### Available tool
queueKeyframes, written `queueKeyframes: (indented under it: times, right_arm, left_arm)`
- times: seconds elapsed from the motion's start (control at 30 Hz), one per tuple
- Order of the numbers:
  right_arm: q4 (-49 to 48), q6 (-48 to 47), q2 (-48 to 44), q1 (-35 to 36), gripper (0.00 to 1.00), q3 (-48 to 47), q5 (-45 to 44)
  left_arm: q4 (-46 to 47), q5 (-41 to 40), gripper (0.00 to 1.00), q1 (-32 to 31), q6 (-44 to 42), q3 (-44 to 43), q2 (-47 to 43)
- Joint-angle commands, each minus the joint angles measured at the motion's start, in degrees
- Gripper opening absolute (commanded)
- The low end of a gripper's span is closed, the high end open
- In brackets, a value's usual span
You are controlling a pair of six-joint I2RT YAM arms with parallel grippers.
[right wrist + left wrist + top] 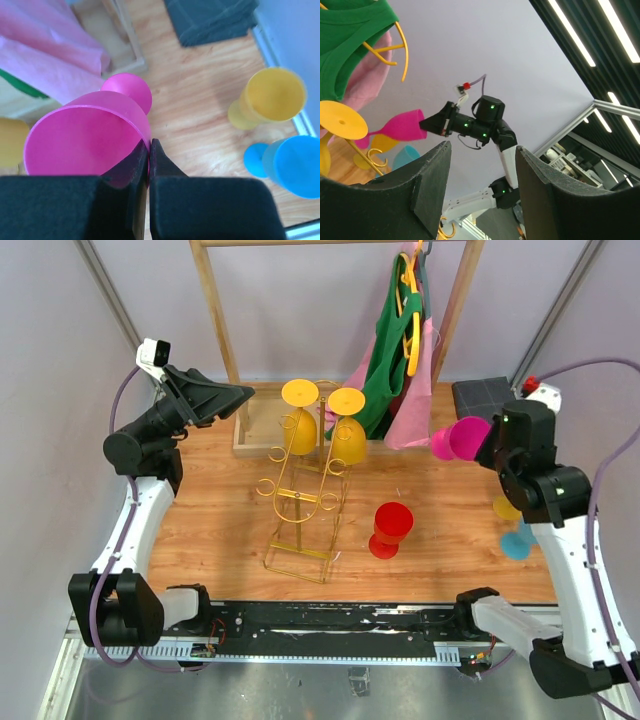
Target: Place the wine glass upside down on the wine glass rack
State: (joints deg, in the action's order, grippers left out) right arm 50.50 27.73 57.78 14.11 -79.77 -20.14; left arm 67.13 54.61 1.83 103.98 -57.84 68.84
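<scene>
Aloft, the right gripper pinches the rim of the empty pink wine glass, tipped sideways, well apart from the wine glass rack, which carries two upturned yellow glasses. The left gripper gapes partway, holding nothing.

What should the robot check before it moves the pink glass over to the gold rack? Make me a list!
1. Grip: right gripper shut on the rim of the pink wine glass: ok.
2. Glass upside down: it lies sideways in the air: not ok.
3. Free arm on the wine glass rack: two yellow glasses hang at the top, lower loops bare: ok.
4. Left gripper out of the way: open, empty, left of the rack: ok.
5. Clearance over the red glass standing on the table: cannot tell.
</scene>
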Motion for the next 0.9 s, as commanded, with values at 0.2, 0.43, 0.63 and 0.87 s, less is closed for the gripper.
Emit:
queueKeyframes:
  times: [0.2, 0.43, 0.63, 0.87]
  right_arm:
    - [-14.88, -7.61, -7.73, -0.57, 0.01, -7.21, -11.95]
    - [-31.85, -6.06, -8.11, -0.55, 0.01, -10.83, -0.64]
    - [-43.94, 3.35, -3.11, -0.51, 0.01, -16.18, 15.84]
    - [-56.43, 18.57, 6.17, -0.65, 0.01, -20.04, 40.3]
  left_arm:
    - [-1.56, -0.06, 0.59, 0.4, -1.97, -0.67, -1.2]
    - [-3.47, 0.17, 0.59, 0.42, -3.08, -0.94, -1.51]
    - [-3.88, 0.15, 0.59, 0.43, -3.09, -1.41, -1.74]
    - [-3.41, -0.26, 0.59, 0.46, -1.96, -1.46, -2.44]
